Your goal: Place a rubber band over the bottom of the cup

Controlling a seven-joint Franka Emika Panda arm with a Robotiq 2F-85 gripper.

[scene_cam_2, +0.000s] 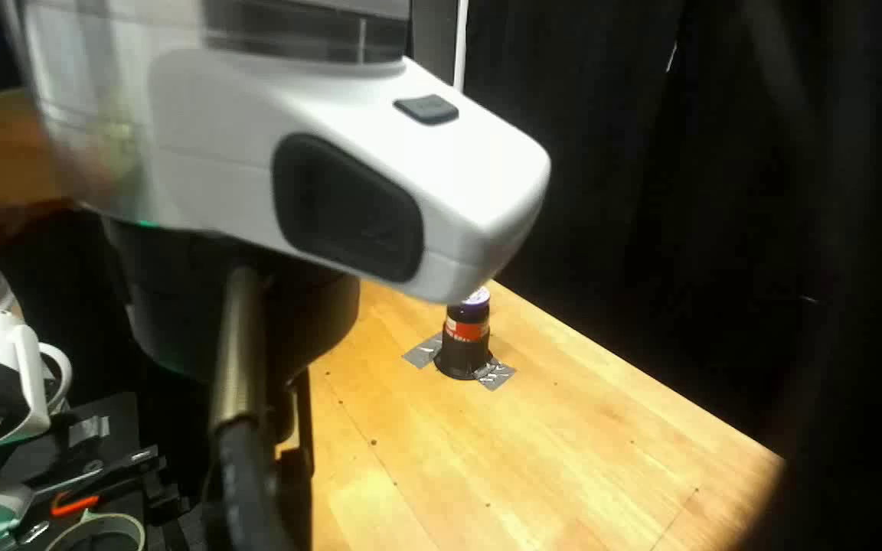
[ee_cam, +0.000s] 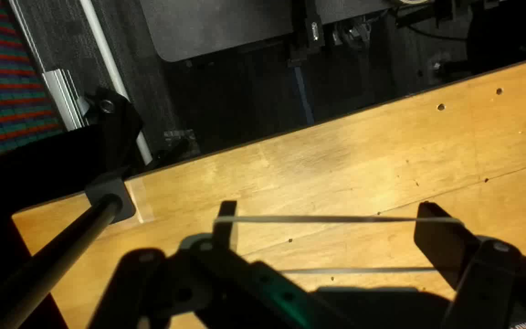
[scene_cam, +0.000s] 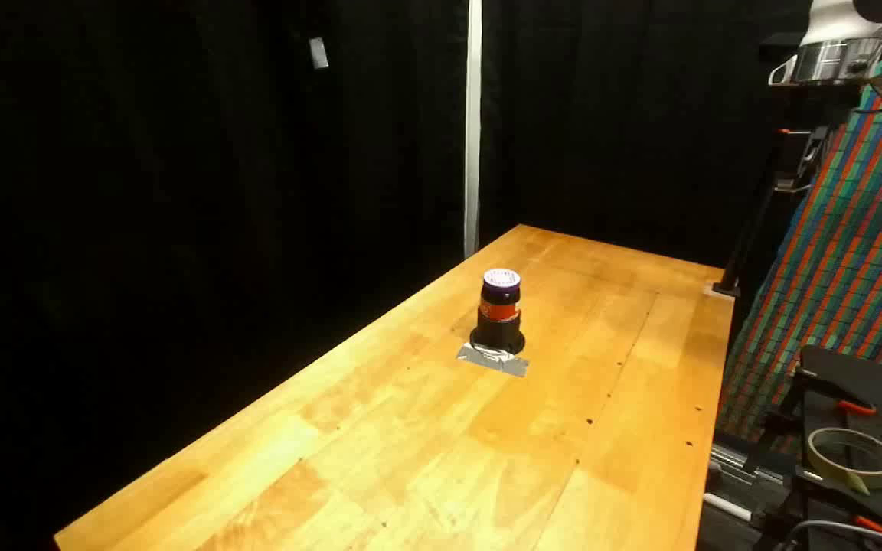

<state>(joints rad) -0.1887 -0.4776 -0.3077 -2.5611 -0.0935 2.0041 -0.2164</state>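
Note:
The cup [scene_cam: 499, 310] is a small dark cylinder with an orange-red middle band and a pale top. It stands upright on a wider black base on the wooden table, and shows in both exterior views [scene_cam_2: 465, 330]. My gripper [ee_cam: 331, 215] is open in the wrist view. A pale rubber band [ee_cam: 318, 219] is stretched around both fingers, its two strands running across the gap. The gripper is over the table near a corner, away from the cup. Its fingers can partly be made out in the exterior views. The cup cannot be made out in the wrist view.
Grey tape [scene_cam: 492, 360] lies at the cup's base. A black pole [ee_cam: 110, 208] is clamped at the table corner beside the gripper. The table edge [ee_cam: 254, 140] runs across the wrist view. A side table holds a tape roll [scene_cam: 853, 459]. Dark curtains hang behind.

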